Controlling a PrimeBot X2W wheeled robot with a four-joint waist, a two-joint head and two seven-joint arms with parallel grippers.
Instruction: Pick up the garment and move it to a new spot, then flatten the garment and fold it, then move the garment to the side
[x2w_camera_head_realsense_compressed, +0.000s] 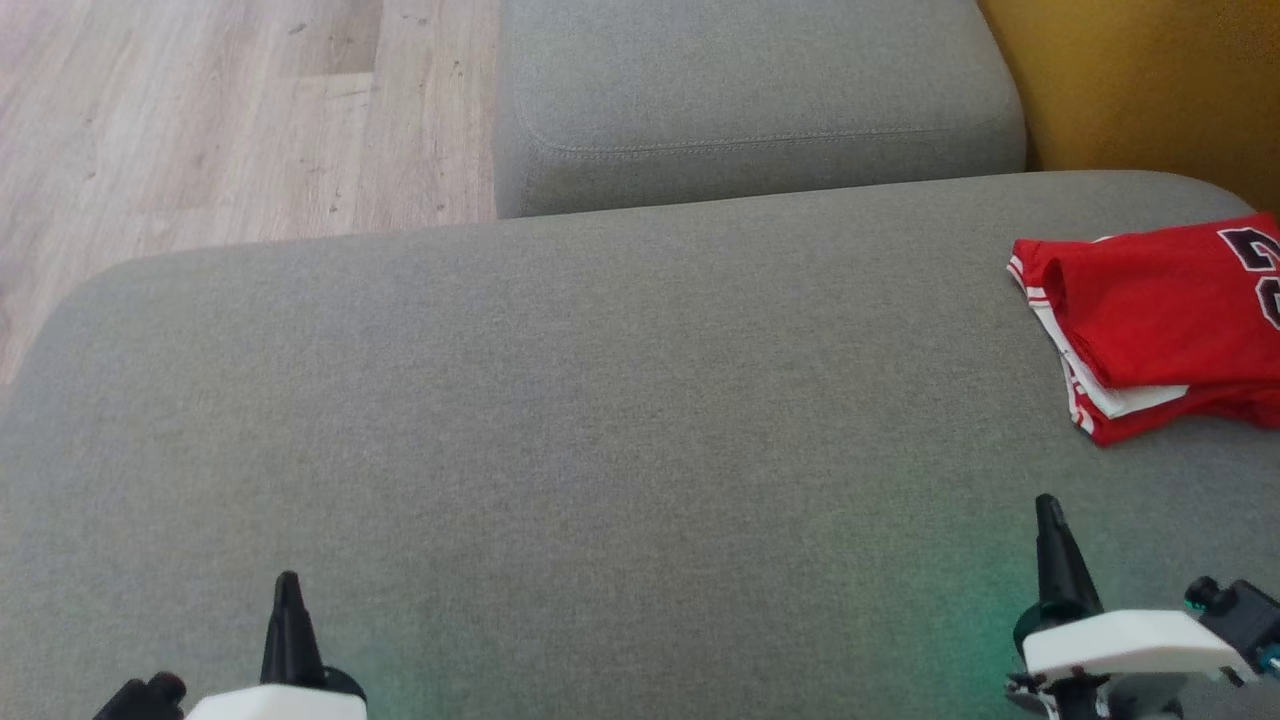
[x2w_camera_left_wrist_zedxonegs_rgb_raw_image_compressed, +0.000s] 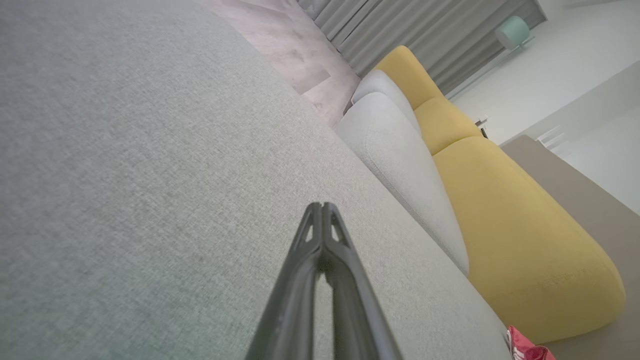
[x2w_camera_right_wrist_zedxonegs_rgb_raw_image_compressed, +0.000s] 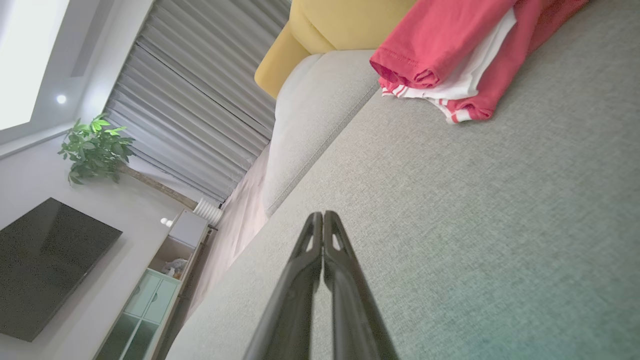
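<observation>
There is one big grey cushion (x2w_camera_head_realsense_compressed: 600, 400), and it is soft and flat on top. Everything else is told from this cushion.

One wood floor (x2w_camera_head_realsense_compressed: 200, 120) lies past the big grey cushion's far left corner. One long grey curtain (x2w_camera_right_wrist_zedxonegs_rgb_raw_image_compressed: 200, 115) hangs well behind the cushion, at the end of that floor. One smaller grey cushion (x2w_camera_head_realsense_compressed: 750, 100) sits just behind the big grey cushion, touching its far edge. One yellow cushion (x2w_camera_head_realsense_compressed: 1150, 90) sits past its far right corner, right beside the smaller grey one.

One dark TV (x2w_camera_right_wrist_zedxonegs_rgb_raw_image_compressed: 45, 265) hangs on a wall well away from the big grey cushion. One green plant (x2w_camera_right_wrist_zedxonegs_rgb_raw_image_compressed: 95, 150) stands up high near that TV.

There is one garment (x2w_camera_head_realsense_compressed: 1160, 310). It is red with white stripes on the edges and a dark number on it. It lies folded on top of the big grey cushion, at the cushion's far right side.

There are two tools, and both are over the near edge of the big grey cushion. The left tool (x2w_camera_head_realsense_compressed: 288, 590) is at the near left part. Its two dark fingers are pressed together with nothing between them. The right tool (x2w_camera_head_realsense_compressed: 1047, 505) is at the near right part, near the garment but not touching it. Its two fingers are pressed together too, and they hold nothing.
</observation>
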